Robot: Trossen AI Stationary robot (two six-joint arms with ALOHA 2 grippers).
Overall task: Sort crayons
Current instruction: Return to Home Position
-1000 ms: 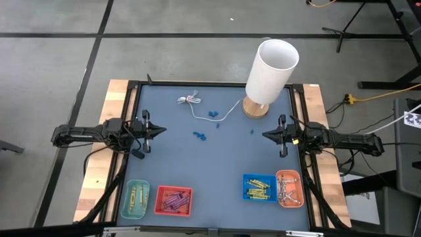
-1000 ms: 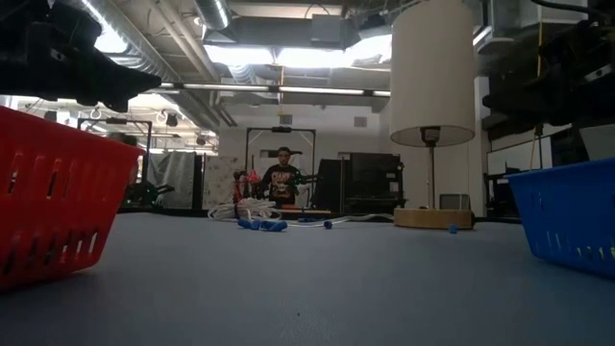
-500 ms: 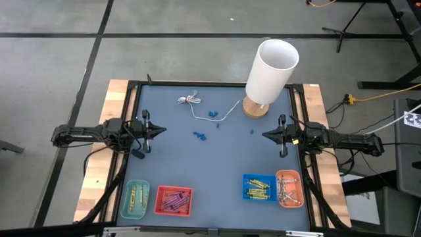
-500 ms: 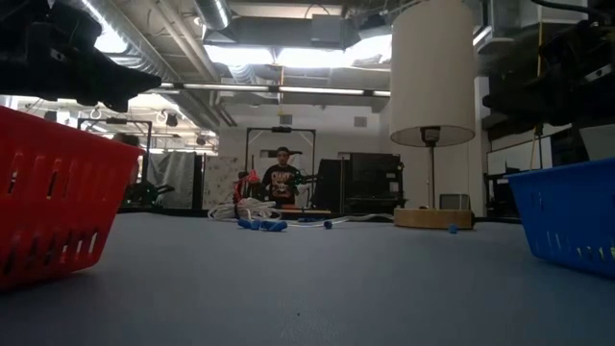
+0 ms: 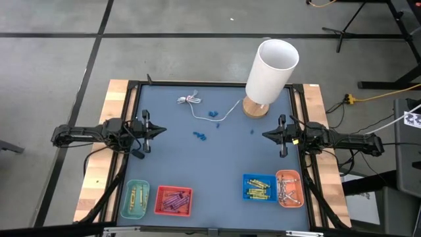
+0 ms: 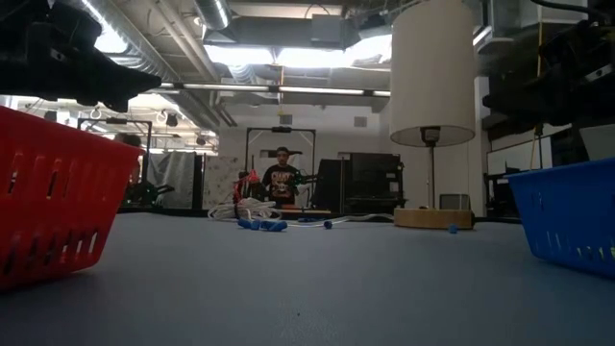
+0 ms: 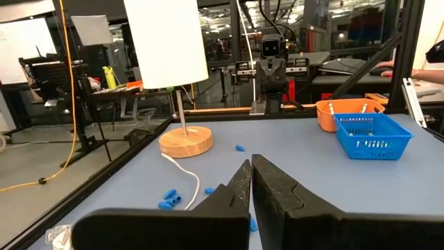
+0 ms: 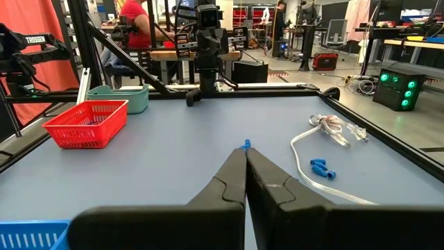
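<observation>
The crayons (image 5: pixel 260 189) lie in four baskets lined along the table (image 5: pixel 217 164) edge opposite the lamp (image 5: pixel 272 69). Directly across from the lamp sit the blue basket (image 5: pixel 260 176), holding yellow sticks, and the orange basket (image 5: pixel 289 172), holding grey-white ones. The two touch or nearly touch, and the orange one is just beside the side rail. Farther along that edge, diagonally away from the lamp, the red basket (image 5: pixel 173 189) holds purple-looking sticks. The teal basket (image 5: pixel 135 184) just beside it holds yellowish ones and sits close to the other side rail.

A wide stretch of bare mat separates the two basket pairs and runs up the middle toward the lamp. The lamp's wooden base stands near the far rail. From it a cable (image 5: pixel 197 105) trails along that edge, with blue bits (image 5: pixel 200 136) scattered near it and apart from the baskets.

The left gripper (image 5: pixel 163 131) hangs just inside the side rail farthest from the lamp, its fingers pressed together and holding nothing. This shows clearly in its wrist view (image 7: pixel 250 164). The right gripper (image 5: pixel 264 135) faces it from the rail on the lamp's side, a little short of the lamp base. Its fingers also meet at the tips with nothing between them (image 8: pixel 245 149). Open mat lies between the two. A person (image 6: pixel 282 178) stands in the room well beyond the table.
</observation>
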